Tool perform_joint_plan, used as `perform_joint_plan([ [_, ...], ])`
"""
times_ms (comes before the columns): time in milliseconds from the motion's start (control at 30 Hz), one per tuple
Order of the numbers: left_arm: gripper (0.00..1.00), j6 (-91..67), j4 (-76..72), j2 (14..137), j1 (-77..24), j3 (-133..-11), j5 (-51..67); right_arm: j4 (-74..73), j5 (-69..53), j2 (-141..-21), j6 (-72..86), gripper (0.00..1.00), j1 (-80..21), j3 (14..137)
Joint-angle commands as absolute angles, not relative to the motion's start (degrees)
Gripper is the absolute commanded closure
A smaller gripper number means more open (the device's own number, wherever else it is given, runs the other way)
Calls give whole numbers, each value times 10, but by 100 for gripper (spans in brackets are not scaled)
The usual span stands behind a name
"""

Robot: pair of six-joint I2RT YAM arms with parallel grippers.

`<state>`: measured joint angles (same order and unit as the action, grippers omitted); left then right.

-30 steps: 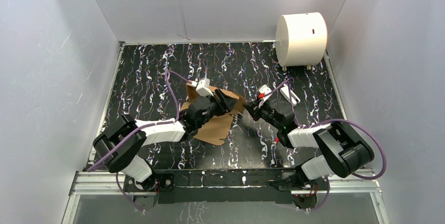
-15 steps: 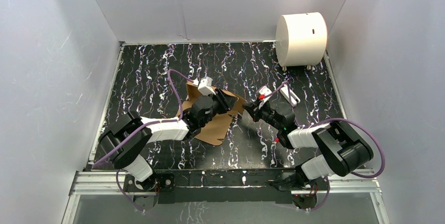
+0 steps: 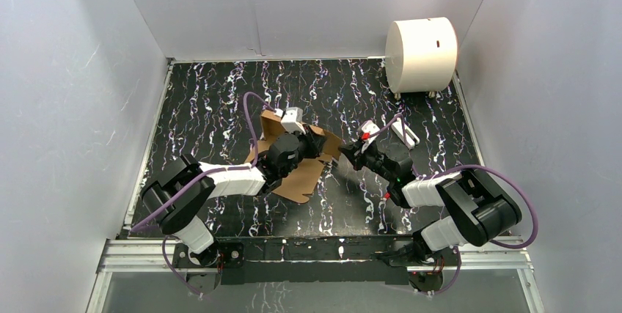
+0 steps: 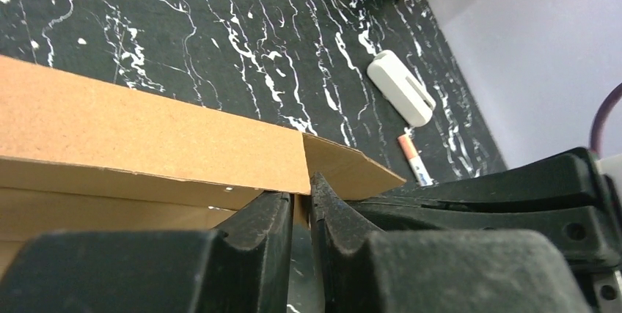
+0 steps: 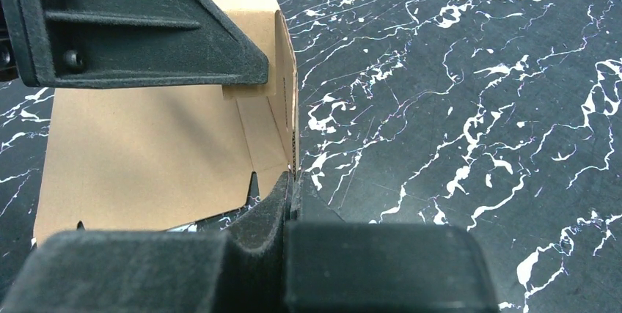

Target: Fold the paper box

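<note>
The paper box (image 3: 299, 175) is a brown cardboard piece with notched flaps, partly folded up, in the middle of the black marbled table. My left gripper (image 3: 317, 143) is shut on one of its raised flaps; the left wrist view shows the jaws (image 4: 302, 194) pinching the cardboard (image 4: 147, 133) from below. My right gripper (image 3: 343, 150) is shut on the box's right edge; in the right wrist view its jaws (image 5: 292, 177) clamp the thin edge of a side panel (image 5: 147, 159). The two grippers sit close together.
A large white cylinder (image 3: 421, 45) stands at the back right corner. A small white device (image 3: 405, 132) and a small red-tipped stick (image 4: 412, 157) lie on the table right of the grippers. White walls enclose the table on three sides.
My left gripper has turned slightly and closed its jaws on the flap. The right gripper has stayed almost still.
</note>
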<state>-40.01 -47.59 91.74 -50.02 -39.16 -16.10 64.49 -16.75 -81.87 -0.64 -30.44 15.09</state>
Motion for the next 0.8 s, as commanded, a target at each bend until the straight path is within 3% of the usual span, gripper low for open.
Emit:
perform_joint_plan([
  [0,91,-266,-497,921,-504,-409,-164,687,-174,-822,-12,100,-302,148],
  [133,100,-182,-501,922,-508,-408,-140,685,-169,-825,-8,100,-303,151],
  [433,100,-31,-508,930,-518,-393,-119,694,-182,-862,-4,94,-303,173],
  [767,100,-16,-532,943,-519,-384,-130,748,-177,-896,15,59,-308,174],
])
